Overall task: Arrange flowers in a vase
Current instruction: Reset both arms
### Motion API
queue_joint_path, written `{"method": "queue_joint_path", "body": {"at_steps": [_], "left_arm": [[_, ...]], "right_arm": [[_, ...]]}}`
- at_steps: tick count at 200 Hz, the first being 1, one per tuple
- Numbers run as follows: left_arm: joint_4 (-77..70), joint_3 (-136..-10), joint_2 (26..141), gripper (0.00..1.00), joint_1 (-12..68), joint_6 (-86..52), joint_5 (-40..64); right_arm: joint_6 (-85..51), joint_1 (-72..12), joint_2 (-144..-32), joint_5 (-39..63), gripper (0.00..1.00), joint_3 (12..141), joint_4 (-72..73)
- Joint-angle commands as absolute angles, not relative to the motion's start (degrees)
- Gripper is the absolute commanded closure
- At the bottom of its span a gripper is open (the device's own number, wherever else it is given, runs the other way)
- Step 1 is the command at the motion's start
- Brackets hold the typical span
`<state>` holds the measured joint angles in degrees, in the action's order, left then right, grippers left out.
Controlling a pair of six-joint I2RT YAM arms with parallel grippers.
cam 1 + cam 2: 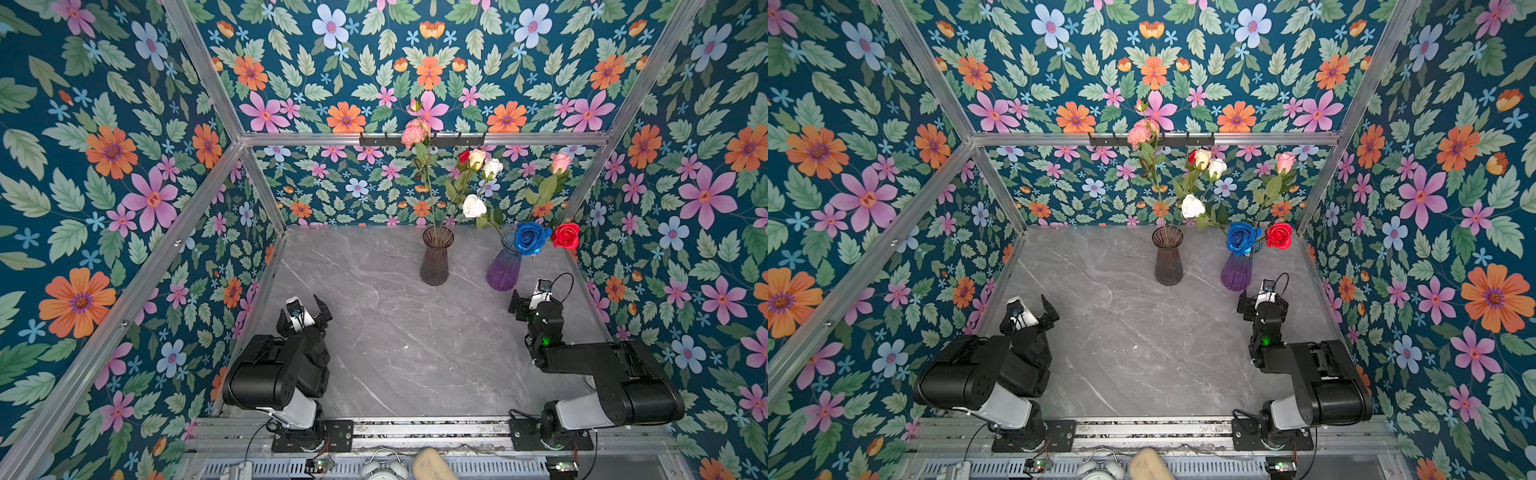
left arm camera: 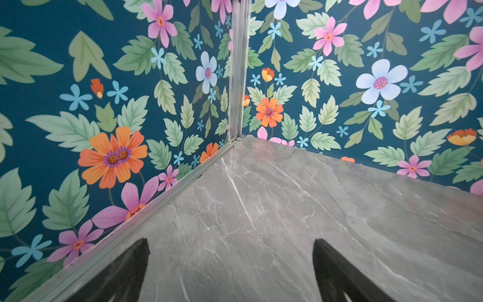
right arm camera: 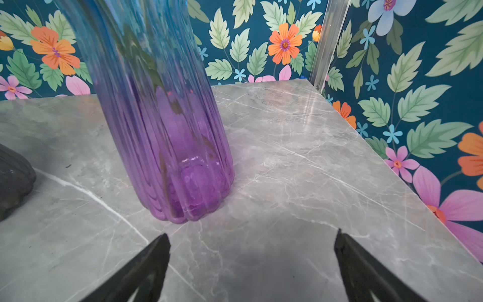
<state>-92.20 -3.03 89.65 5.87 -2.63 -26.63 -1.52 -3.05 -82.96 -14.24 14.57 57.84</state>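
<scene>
Left gripper [image 1: 305, 316], lower left, and right gripper [image 3: 251, 235], facing the purple vase [image 3: 167, 130], both gape wide and empty. Bare table [image 1: 395, 345] spreads between them. The flowers [image 1: 473, 205] stand in that vase and the smoky vase [image 1: 435, 257] near the back edge; the blooms show in the top views only.

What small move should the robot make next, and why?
Probably raise the right gripper toward the blue rose in the purple vase. Its jaws stand open and empty, low before that vase's base, while the blooms are higher; the left gripper, also open, is farther away.
</scene>
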Motion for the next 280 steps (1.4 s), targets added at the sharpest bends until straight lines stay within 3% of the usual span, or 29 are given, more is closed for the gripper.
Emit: {"method": "queue_joint_path", "body": {"at_steps": [1,48,91,143,160,173,192,205,280], "left_arm": [[-94.95,-3.75,90.14,0.0,5.78,-0.19,-22.0],[-94.68,-7.18,95.62,0.0,5.54,1.94,-17.46],[-72.64,-15.52,92.27,0.0,3.28,-1.58,-15.6],[-74.9,-15.12,92.86,0.0,3.03,-0.9,-15.33],[-79.44,-12.22,92.65,0.0,3.34,1.94,-7.58],[-83.95,-10.34,92.98,0.0,3.34,2.79,-5.44],[-73.1,-15.92,92.61,0.0,2.97,1.54,-6.46],[-71.12,-16.56,92.51,0.0,0.53,-0.2,-3.29],[-71.72,-16.44,92.56,0.0,0.54,0.09,-3.69]], "right_arm": [[-2.15,-3.08,-82.79,-13.78,0.01,14.82,58.36],[-2.11,-3.08,-82.88,-13.8,0.01,14.78,58.36],[-2.27,-3.08,-82.88,-13.39,0.01,15.4,56.17],[-1.31,-3.12,-82.71,-11.73,0.01,14.09,58.45],[1.99,-3.23,-82.28,-3.82,0.01,10.11,65.86],[2.26,-3.34,-81.96,-3.34,0.01,8.77,68.05],[-0.6,-3.11,-83.23,-8.93,0.01,14.81,59.19],[-4.06,0.8,-82.03,-4.27,0.01,17.9,49.58],[-3.78,1.02,-82.35,-4.41,0.01,17.54,51.08]]}}
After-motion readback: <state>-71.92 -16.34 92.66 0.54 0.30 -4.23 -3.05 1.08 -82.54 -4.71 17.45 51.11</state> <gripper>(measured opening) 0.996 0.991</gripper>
